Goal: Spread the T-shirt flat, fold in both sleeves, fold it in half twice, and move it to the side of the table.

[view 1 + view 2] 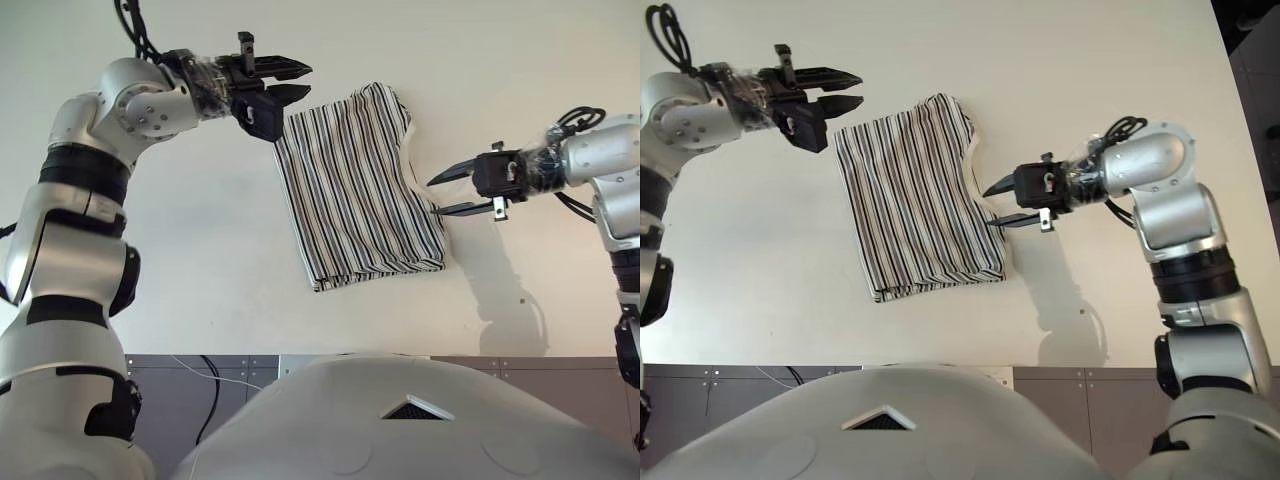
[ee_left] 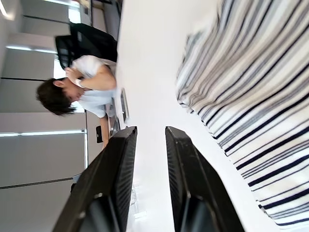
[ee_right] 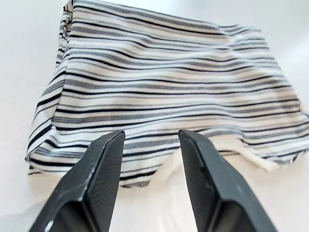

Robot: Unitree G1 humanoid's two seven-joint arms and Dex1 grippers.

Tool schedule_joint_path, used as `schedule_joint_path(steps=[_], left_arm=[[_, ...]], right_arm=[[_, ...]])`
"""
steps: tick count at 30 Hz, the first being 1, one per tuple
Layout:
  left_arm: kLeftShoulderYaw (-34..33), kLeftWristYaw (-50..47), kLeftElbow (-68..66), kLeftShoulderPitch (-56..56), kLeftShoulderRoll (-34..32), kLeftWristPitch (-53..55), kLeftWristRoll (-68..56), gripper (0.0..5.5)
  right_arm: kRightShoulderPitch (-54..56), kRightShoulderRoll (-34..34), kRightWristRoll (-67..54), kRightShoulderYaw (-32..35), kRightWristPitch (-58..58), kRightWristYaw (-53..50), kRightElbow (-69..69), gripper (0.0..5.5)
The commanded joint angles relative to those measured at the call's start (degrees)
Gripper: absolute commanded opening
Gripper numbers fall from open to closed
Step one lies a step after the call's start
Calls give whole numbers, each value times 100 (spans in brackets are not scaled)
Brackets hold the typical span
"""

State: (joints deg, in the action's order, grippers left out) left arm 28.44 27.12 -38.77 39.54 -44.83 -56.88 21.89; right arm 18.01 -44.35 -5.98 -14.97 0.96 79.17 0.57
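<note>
**Striped T-shirt (image 1: 355, 190) on a white table (image 1: 200, 260).** The shirt is folded to a compact, roughly rectangular packet, with the stripes running along its longer side; it lies slightly askew on the tabletop, between the two arms; stacked layers show along its near edge, and a white neckband (image 3: 256, 162) trims part of its right edge.

The left gripper (image 1: 305, 80) is at the packet's far left corner; its fingers (image 2: 120, 179) are parted by a moderate gap, with bare tabletop seen between them; it holds nothing, and its tips point along the far edge of the cloth.

The right gripper (image 1: 988, 208) is at the packet's right edge, close by the neckband — its fingers (image 3: 104, 164) are spread wide, tips aimed at the cloth; the tip nearer the robot lies right at the edge of the fabric, though whether it touches cannot be told; no cloth is caught between the fingers.

The arms come in over the table from opposite sides of the shirt — left from the far corner, right from the side.
</note>
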Motion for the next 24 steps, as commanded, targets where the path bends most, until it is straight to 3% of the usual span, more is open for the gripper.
schedule_joint_path(steps=[1, 5, 7, 9, 16, 24], left_arm=[[-399, 378, 3507, -3216, -1612, 666, -867, 106], [-875, 81, 4921, -5189, -1864, 965, -710, 172], [-1139, 68, 5391, -5702, -1864, 1077, -578, 210], [-1320, 148, 5587, -5969, -1833, 1132, -321, 214], [-1225, 261, 5371, -6193, -1409, 1345, 491, 214], [-941, 120, 4541, -5479, -784, 1335, 1174, 214]], right_arm=[[-1387, -745, -377, 1330, -81, -421, -696, 205], [-1921, -1004, -301, 2023, 206, -635, -358, 209], [-1968, -949, -305, 2080, 159, -786, -428, 209], [-2061, -905, -337, 2062, 95, -871, -591, 209], [-1911, -834, -376, 1852, -35, -1053, -691, 209], [-1625, -768, -373, 1586, -106, -1121, -694, 209]])
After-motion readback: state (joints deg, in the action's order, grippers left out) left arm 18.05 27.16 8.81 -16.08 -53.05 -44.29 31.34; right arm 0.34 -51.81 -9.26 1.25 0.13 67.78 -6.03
